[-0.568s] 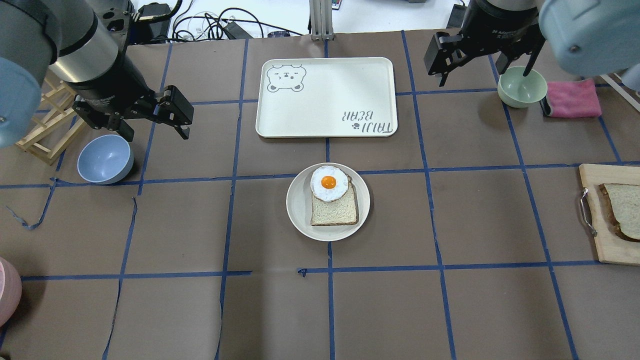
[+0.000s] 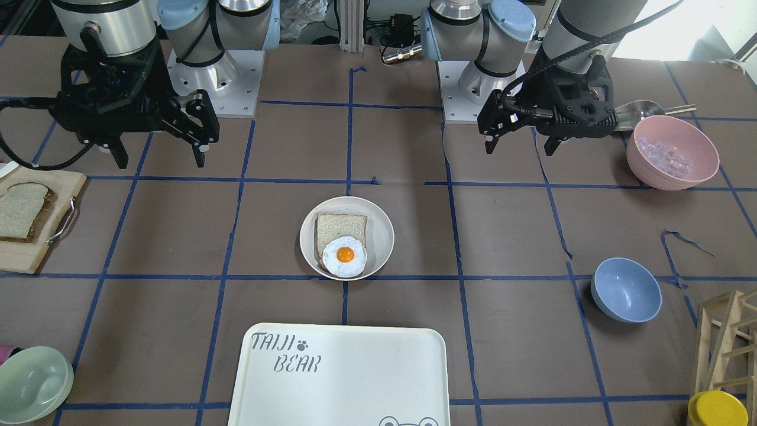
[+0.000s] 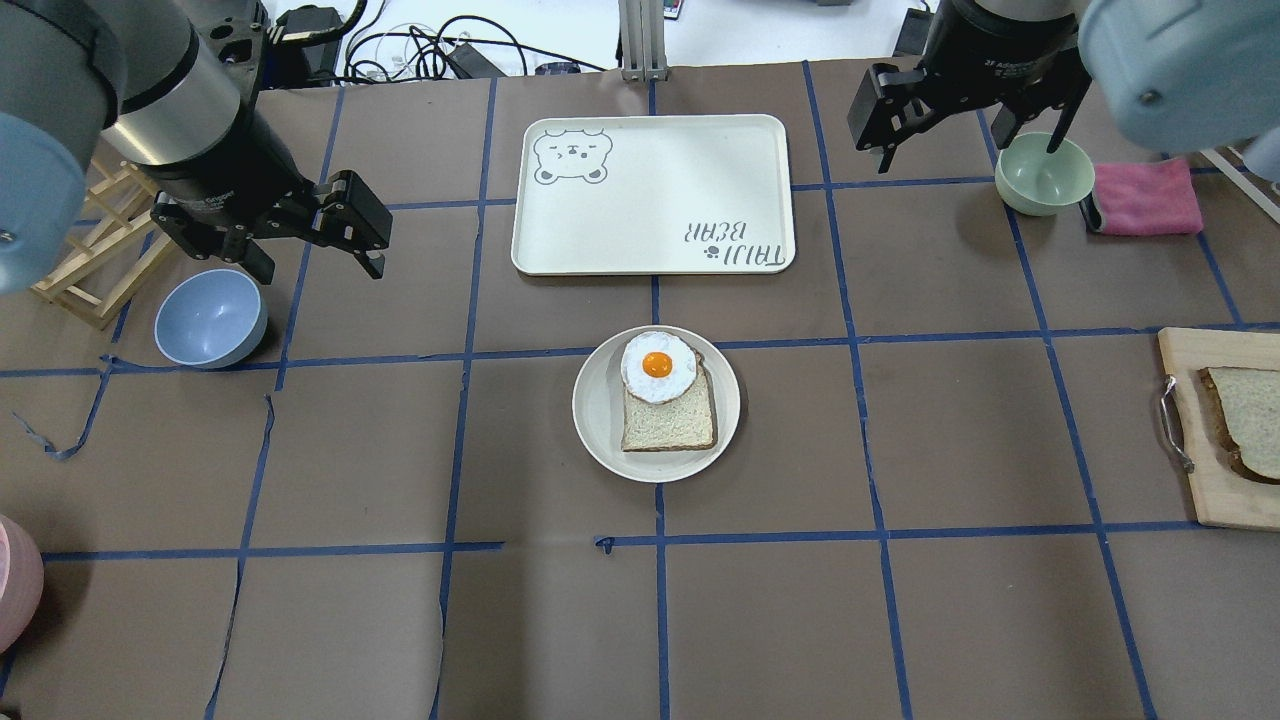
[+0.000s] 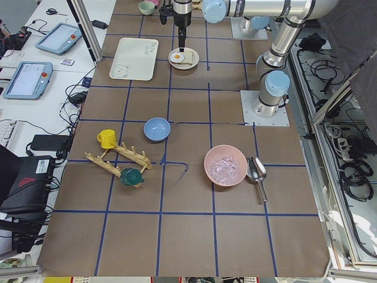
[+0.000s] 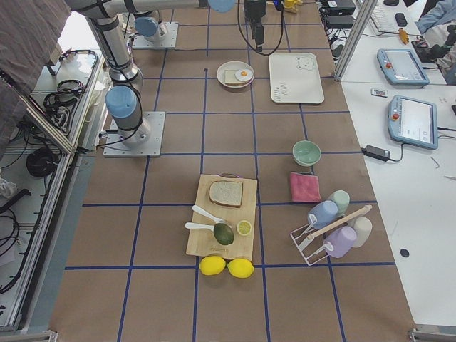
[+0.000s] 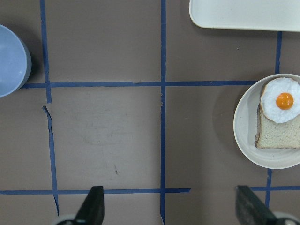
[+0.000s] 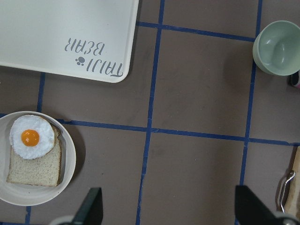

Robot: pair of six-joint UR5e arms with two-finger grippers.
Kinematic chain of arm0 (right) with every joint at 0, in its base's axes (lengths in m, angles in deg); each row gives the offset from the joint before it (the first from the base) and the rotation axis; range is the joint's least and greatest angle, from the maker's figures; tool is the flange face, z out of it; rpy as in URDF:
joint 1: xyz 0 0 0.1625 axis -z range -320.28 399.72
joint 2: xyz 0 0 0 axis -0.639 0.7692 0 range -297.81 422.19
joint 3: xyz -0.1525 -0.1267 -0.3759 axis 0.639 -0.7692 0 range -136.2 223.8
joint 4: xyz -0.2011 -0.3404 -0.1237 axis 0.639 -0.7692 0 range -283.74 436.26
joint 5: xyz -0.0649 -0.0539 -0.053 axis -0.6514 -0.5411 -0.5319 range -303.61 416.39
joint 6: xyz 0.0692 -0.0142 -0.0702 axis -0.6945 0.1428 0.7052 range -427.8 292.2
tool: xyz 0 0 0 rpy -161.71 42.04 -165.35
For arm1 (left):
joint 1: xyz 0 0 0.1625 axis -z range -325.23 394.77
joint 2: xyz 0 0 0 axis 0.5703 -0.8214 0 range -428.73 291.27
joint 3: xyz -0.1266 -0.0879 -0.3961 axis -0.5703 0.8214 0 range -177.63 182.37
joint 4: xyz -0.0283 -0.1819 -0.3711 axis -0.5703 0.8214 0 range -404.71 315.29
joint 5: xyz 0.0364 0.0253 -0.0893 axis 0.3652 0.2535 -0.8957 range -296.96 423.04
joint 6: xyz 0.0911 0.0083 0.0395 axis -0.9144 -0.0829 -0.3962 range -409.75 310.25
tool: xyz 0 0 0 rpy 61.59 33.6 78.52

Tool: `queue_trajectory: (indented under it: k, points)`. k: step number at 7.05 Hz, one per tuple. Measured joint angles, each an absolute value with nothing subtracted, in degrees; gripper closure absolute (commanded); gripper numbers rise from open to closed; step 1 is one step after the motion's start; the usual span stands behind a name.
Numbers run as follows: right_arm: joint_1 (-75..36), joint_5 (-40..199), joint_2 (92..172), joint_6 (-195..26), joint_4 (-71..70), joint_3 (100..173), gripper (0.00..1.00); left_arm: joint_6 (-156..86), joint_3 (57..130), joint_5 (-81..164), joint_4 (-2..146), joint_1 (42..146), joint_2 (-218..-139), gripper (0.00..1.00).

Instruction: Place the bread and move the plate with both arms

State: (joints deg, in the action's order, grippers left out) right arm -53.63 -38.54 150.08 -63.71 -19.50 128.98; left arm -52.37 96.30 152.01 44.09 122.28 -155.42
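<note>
While the left hand (image 3: 315,265) and right hand (image 3: 968,145) hang wide open and empty, well apart from the plate (image 3: 597,405), the dark-crusted bread (image 3: 1250,415) lies on a cutting board (image 3: 1225,500) far to the plate's right. Recommendation: right hand should pinch opposite crusts and lift level.

Robotics lab, tape-gridded table (image 3: 900,450), teach pendants (image 5: 412,117), loose cables (image 3: 430,45)
</note>
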Motion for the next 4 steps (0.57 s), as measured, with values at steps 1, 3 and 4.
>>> queue_trajectory:
  k: [1, 3, 4]
  points:
    - [-53.61, -38.59, 150.08, -63.58, -19.53, 129.02, 0.0, -52.35, 96.28, 152.01, 44.07, 122.27, -155.43, 0.0]
    - [-53.56, -38.62, 150.08, -63.41, -19.6, 129.04, 0.0, -52.32, 96.28, 152.04, 44.12, 122.3, -155.42, 0.0]
    - [-53.55, -38.64, 150.08, -63.38, -19.62, 129.04, 0.0, -52.32, 96.31, 151.99, 44.08, 122.29, -155.5, 0.0]
